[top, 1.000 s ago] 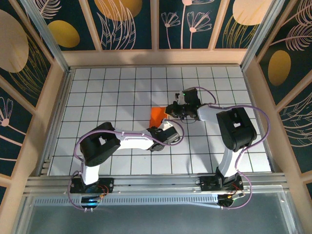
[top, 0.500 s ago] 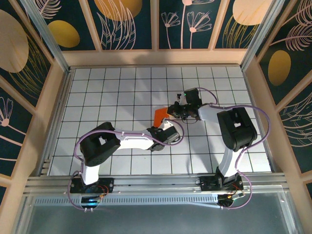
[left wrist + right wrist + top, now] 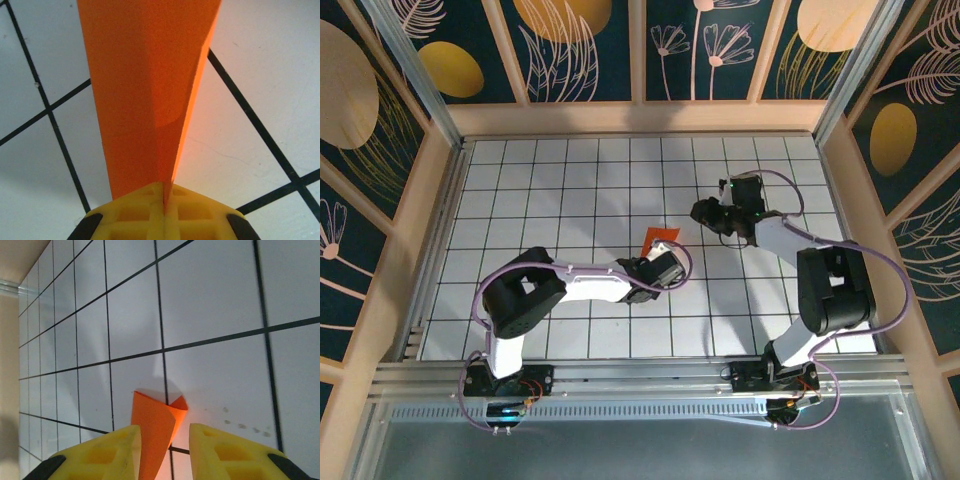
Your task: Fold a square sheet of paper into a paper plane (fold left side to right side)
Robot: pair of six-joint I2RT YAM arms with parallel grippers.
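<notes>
The square sheet of paper [image 3: 657, 240] is bright orange and folded into a narrow wedge that stands up on edge off the white grid table [image 3: 560, 190]. My left gripper [image 3: 663, 262] is shut on its near end. In the left wrist view the yellow fingertips [image 3: 145, 210] press together on the crease at my left gripper [image 3: 165, 190], and the paper [image 3: 145, 85] widens away from them. My right gripper [image 3: 704, 212] hangs to the right of the paper, apart from it. Its yellow fingers [image 3: 225, 450] stand open at my right gripper [image 3: 165, 452], and the curled paper [image 3: 156, 432] shows in the gap, beyond them.
Wooden walls [image 3: 430, 200] ring the grid table on the left, back and right. A metal rail [image 3: 620, 378] runs along the near edge by the arm bases. The left arm's elbow [image 3: 520, 295] lies low over the near left squares.
My right gripper has opened, let go of the paper and drawn back to the right and rear. My left gripper has closed fully on the paper, which now looks narrower from above.
</notes>
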